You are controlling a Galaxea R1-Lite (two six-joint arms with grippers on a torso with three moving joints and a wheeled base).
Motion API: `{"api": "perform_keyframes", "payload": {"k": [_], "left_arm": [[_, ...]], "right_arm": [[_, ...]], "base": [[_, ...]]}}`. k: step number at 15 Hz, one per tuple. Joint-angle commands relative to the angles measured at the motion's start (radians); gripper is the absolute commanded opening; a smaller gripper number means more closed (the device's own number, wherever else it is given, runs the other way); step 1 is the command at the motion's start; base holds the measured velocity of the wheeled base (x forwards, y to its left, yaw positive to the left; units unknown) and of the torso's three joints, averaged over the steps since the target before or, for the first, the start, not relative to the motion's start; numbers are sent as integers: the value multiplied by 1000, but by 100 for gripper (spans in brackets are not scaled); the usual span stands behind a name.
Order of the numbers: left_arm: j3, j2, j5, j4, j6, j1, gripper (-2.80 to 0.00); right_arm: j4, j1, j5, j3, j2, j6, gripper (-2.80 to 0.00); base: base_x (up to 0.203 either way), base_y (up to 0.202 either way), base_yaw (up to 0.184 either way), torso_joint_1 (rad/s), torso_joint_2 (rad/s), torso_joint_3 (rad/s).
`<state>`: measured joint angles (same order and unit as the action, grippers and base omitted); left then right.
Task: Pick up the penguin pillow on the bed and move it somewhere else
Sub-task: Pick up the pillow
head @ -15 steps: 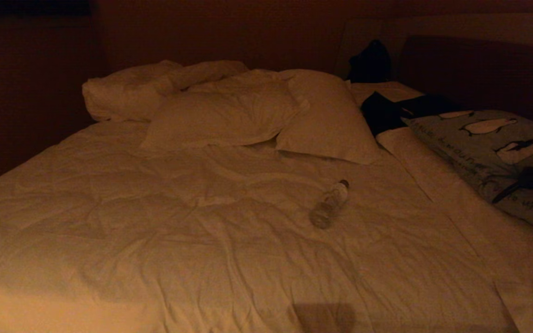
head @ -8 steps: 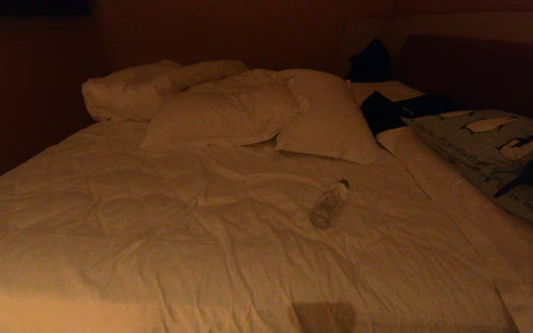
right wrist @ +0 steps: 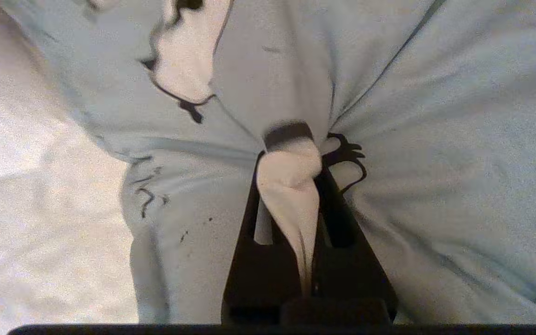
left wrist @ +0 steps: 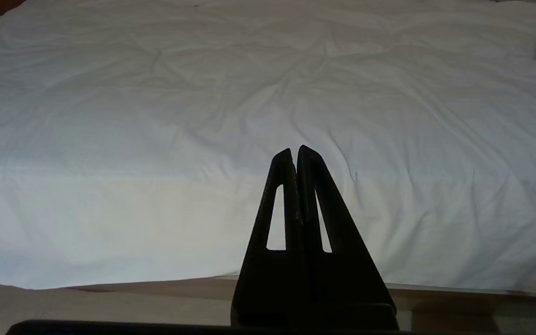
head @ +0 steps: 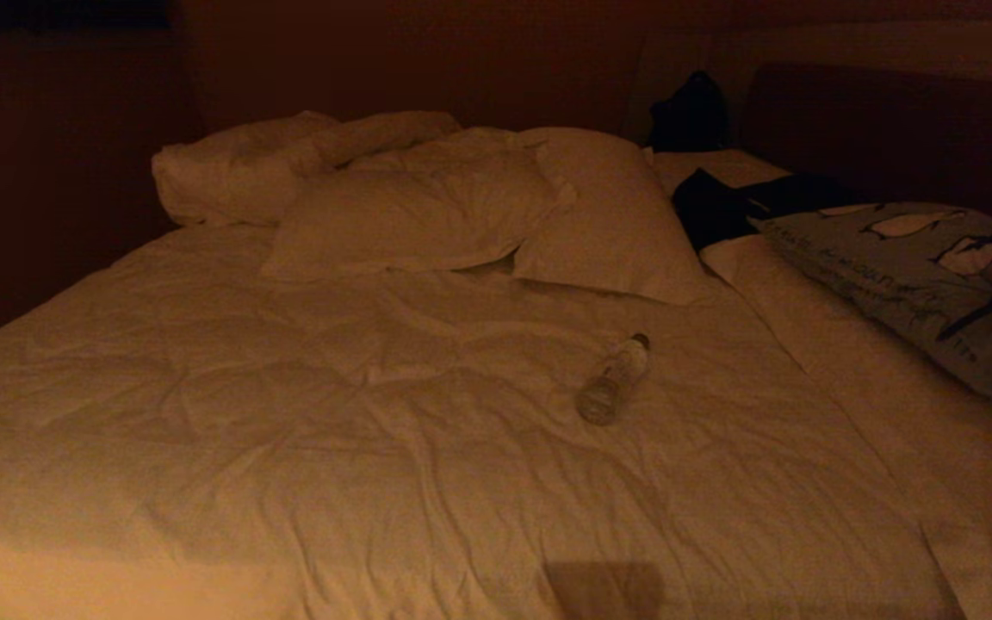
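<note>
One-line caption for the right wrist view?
Right gripper shut on a pinched fold of the penguin pillow, which lies on the white bed.

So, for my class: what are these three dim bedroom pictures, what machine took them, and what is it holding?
A two-armed robot on wheels took them. The wide picture comes from its head camera, looking over a wide bed with a wrinkled white duvet. On it lie rumpled plain white pillows, a clear plastic bottle on its side, and at the right a grey-blue pillow printed with black-and-white penguins. The other two pictures come from cameras on each wrist, behind the black two-fingered claws. The left claw is shut on nothing, pointing at the duvet from the bed's near edge. The right claw has pinched a fold of the penguin pillow's fabric; its dark shape shows at the head picture's right edge.
</note>
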<state>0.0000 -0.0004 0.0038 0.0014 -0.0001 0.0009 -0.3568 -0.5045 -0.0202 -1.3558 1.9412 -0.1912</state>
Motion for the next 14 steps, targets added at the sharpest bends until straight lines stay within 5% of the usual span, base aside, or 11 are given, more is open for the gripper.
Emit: {"api": "perform_keyframes", "payload": {"k": [1,14], "left_arm": [[0,0,1,0,-1,0,-280],[0,0,1,0,0,1,-280]], "right_arm": [[-7,4,-1,5,-52,-22,-280],[-9,73,-3,85,-314,-91,-280]], "base": [[0,0,0,0,0,0],[0,0,0,0,0,0]]}}
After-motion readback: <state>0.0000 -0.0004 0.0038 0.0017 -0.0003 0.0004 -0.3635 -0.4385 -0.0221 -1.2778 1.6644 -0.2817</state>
